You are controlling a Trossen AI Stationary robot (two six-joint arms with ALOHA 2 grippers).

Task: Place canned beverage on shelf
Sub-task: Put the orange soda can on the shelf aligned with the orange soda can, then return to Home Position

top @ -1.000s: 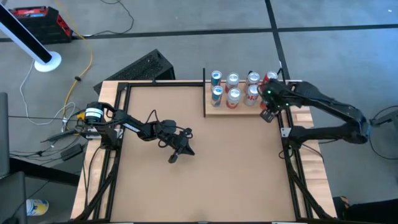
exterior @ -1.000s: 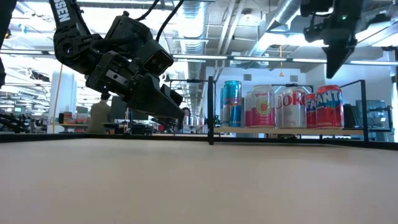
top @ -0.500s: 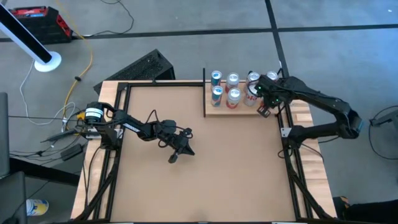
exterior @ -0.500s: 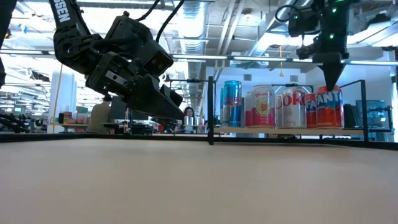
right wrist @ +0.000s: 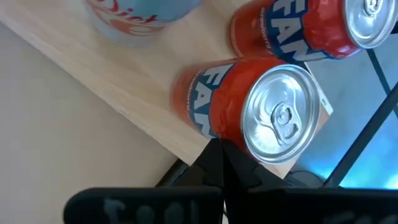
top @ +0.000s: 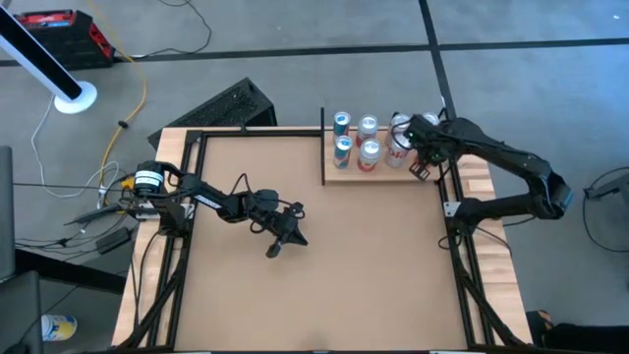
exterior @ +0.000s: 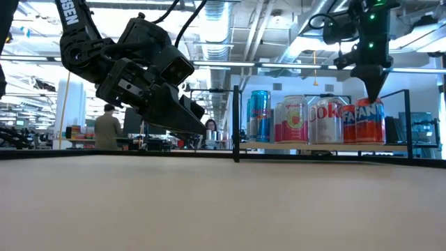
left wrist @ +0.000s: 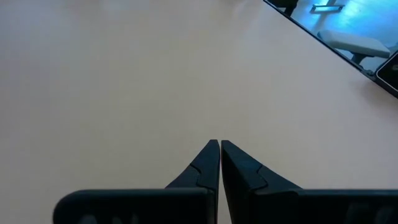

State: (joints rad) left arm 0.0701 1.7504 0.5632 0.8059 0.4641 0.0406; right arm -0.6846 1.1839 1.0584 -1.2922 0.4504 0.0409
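Note:
The shelf, a pale wood panel with thin black posts, stands at the table's far right. Several cans stand upright on it, among them a blue one, a pink one and a Coke can. At its right end stands an orange Fanta can with a second Fanta can behind it. My right gripper is shut and points steeply down at the front Fanta can's top rim. My left gripper hangs shut over the bare middle-left of the table, with nothing in it. My right gripper's shut fingertips stand right at the edge of the front Fanta can's silver top, coming at it from above and slanting down. Whether they touch the can, I cannot tell. The can stands upright on the shelf.
A black post marks the shelf's left end, and a black rail runs along the table's far edge. A large black wedge-shaped box lies on the floor beyond the table. People stand in the room far behind. The brown tabletop lies open in front.
My right gripper has sunk and tipped more steeply downward, ending with its shut tips at the front Fanta can's top. The left arm and the cans have kept still.

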